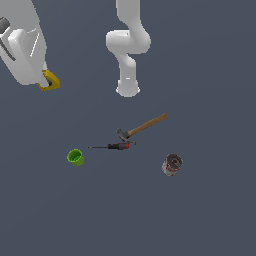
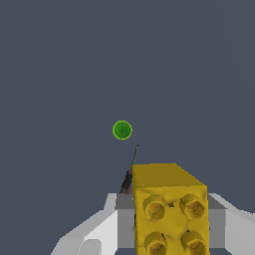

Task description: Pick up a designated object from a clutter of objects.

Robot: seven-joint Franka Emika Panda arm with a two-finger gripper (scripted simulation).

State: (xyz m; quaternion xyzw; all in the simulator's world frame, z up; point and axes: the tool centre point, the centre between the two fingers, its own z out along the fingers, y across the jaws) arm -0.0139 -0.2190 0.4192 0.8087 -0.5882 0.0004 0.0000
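So the yellow piece [image 2: 169, 209] is sitting right in the jaws [image 2: 169, 219], clamped between the two grey fingers [image 2: 125, 221], one pressed on either side of it. The jaws are closed down to the width of the piece and it's clearly carried up off the bench. In the exterior view it pokes out from under the white hand at the exterior view's upper left [image 1: 49, 81], well above and away from the rest of the stuff.

Up close in the wrist view it reads as a chunky bright-yellow block with four round studs on the face toward the camera and a flat top side. From the exterior view it looks more angular, like a small bracket, and no smaller than the green cup.

Further out, down on the dark bench [image 1: 210, 220]: the green cup [image 1: 75, 157] stands upright on its own toward the exterior view's left. The black-and-red screwdriver [image 1: 114, 146] lies flat near the middle, thin shaft pointing at the cup. Just beside it is the wooden-handled hammer [image 1: 142, 127], its head right by the screwdriver's handle; can't tell if they touch. The red-and-white can [image 1: 172, 164] stands upright, off to the exterior view's right, apart from the others.
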